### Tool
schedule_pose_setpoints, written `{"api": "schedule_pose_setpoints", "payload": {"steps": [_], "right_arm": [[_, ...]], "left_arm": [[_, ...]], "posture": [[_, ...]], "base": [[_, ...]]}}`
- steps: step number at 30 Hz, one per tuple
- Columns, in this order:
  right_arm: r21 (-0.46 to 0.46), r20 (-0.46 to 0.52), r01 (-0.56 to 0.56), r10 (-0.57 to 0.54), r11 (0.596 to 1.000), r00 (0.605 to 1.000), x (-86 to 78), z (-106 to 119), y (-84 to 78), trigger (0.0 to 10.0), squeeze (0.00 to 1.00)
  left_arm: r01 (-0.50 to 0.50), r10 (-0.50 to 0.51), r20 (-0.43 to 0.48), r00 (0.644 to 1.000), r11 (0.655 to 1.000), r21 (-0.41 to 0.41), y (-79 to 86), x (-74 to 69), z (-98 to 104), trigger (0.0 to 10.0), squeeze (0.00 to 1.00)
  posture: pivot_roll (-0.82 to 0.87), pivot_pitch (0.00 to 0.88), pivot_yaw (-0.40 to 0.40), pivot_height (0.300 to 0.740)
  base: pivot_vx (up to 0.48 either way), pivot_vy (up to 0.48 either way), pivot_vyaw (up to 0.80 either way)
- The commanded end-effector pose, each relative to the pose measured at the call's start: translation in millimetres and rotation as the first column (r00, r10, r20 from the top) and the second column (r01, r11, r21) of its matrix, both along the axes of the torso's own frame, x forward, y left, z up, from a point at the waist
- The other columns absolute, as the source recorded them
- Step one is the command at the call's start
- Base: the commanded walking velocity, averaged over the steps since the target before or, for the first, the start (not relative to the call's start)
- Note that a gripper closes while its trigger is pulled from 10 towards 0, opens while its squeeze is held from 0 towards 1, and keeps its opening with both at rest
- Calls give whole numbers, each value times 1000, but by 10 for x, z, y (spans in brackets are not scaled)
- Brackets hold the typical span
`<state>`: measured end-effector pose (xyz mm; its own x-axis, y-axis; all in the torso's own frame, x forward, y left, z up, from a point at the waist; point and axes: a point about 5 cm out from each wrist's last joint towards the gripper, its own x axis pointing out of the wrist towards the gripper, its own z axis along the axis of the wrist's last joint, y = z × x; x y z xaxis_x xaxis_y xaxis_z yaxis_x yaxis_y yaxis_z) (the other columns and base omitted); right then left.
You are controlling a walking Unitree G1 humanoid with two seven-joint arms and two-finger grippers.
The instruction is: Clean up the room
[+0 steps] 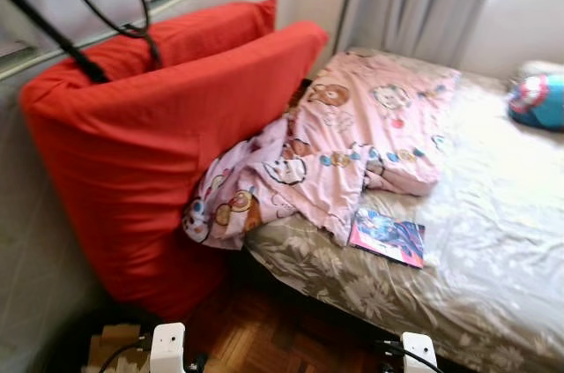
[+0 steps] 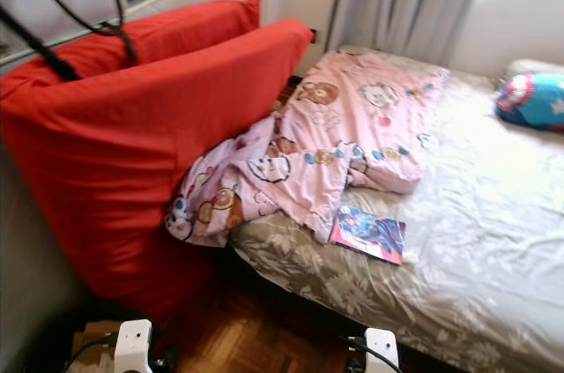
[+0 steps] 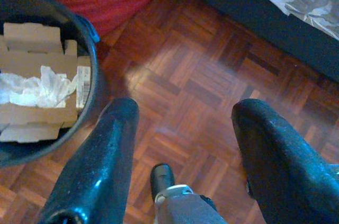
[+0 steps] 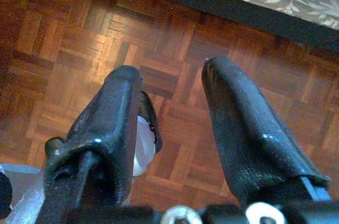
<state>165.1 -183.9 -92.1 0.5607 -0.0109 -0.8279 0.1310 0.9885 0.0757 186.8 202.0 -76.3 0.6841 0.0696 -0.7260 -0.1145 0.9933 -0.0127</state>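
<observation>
The robot stands at the side of the bed (image 1: 493, 241), both arms hanging low over the parquet floor (image 4: 79, 49). The left gripper (image 3: 183, 144) has its fingers spread with nothing between them, and the right gripper (image 4: 172, 128) is likewise parted and empty.

What wants tidying lies on the mattress: a crumpled pink cartoon-print blanket (image 1: 352, 139) that spills off the near edge toward the big red cushion (image 1: 150, 144), and a colourful booklet (image 1: 388, 238) lying just beside the blanket's hem, near the bed's edge. A blue plush thing (image 1: 538, 100) sits far off by the window (probably a toy or pillow; it is too blurred to say).

The booklet looks like the easiest first pick. A good approach would raise the right arm, come in flat from the bed's edge, and pinch the near corner so the thin cover does not bend. The dark bin (image 3: 90, 70) by the left gripper, already holding cardboard and crumpled paper, suits rubbish, not the booklet.
</observation>
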Motion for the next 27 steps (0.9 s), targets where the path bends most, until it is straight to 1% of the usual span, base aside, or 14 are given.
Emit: {"api": "schedule_pose_setpoints", "payload": {"steps": [1, 4, 5, 11, 15, 21, 27], "right_arm": [[79, -48, 20, -17, 997, 999, -60, 3, -205, 10000, 0], [71, -59, 23, -19, 997, 998, -114, -17, -212, 10000, 0], [69, -61, 22, -18, 997, 998, -129, -22, -215, 10000, 0], [57, -70, 17, -13, 998, 997, -206, -47, -230, 10000, 0], [56, -70, 24, -20, 998, 997, -226, -53, -232, 10000, 0], [66, -56, 77, -74, 995, 996, -295, -71, -240, 10000, 0], [65, -55, 89, -85, 994, 995, -349, -93, -202, 10000, 0]], "left_arm": [[-27, 34, -161, 986, 999, 42, 223, -302, -121, 10000, 0], [-6, 17, -183, 983, 998, 60, 212, -358, -147, 10000, 0], [-19, 26, -182, 983, 999, 41, 196, -375, -156, 10000, 0], [-1, 9, -193, 981, 999, 41, 162, -453, -189, 10000, 0], [12, -4, -199, 980, 999, 42, 156, -474, -196, 10000, 0], [52, -44, -213, 976, 998, 36, 134, -545, -222, 10000, 0], [30, -23, -208, 978, 999, 34, 184, -609, -227, 10000, 0]], "posture": [[117, 0, -71, 740], [115, 0, -72, 740], [116, 0, -75, 740], [112, 0, -80, 740], [101, 0, -75, 740], [70, 0, -52, 740], [81, 0, -41, 740]], "base": [[0, 0, -663], [0, -474, -663], [0, 0, -669], [0, 0, -663], [0, 0, -653], [0, 0, 0], [0, 0, 0]]}}
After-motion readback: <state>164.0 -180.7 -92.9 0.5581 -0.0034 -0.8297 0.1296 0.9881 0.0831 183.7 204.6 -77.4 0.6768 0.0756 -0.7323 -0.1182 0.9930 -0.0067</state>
